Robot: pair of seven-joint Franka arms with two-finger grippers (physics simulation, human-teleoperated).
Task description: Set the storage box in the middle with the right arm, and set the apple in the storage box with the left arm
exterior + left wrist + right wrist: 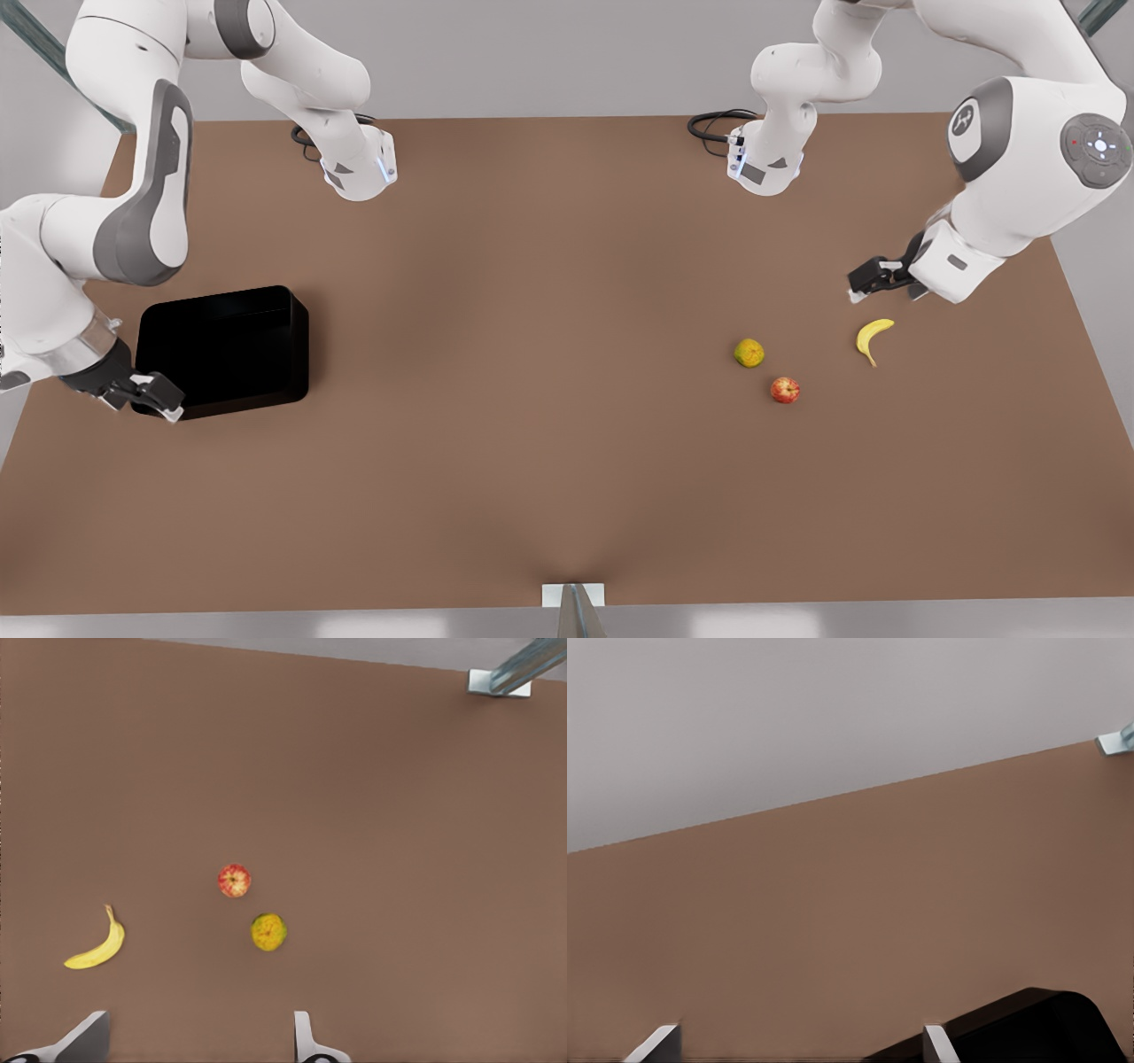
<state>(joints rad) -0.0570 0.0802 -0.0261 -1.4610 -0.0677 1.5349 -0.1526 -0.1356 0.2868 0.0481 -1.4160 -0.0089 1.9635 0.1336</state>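
Brown matte tabletop (532, 372) carries everything, and the layout explains the split of work. The storage box (226, 350), a glossy black open-top bin with rounded corners, sits far out at the front view's left, well apart from the middle, so it has to be shifted before any fruit can go in. The right gripper (151, 394), black and two-fingered, hangs at the box's near corner with its fingers (656, 1043) spread apart, the box's rim (1028, 1028) just beside one fingertip; it looks poised to take the wall, not yet closed on it.

Across the table at the front view's right lies the apple (785, 390), small, round and red with yellowish patches, near a yellow-green round fruit (749, 353) and a curved yellow banana (873, 338). The left gripper (873, 276) waits above the banana, fingers (306, 1041) apart and holding nothing. My guess is it holds off until the box arrives in the middle.
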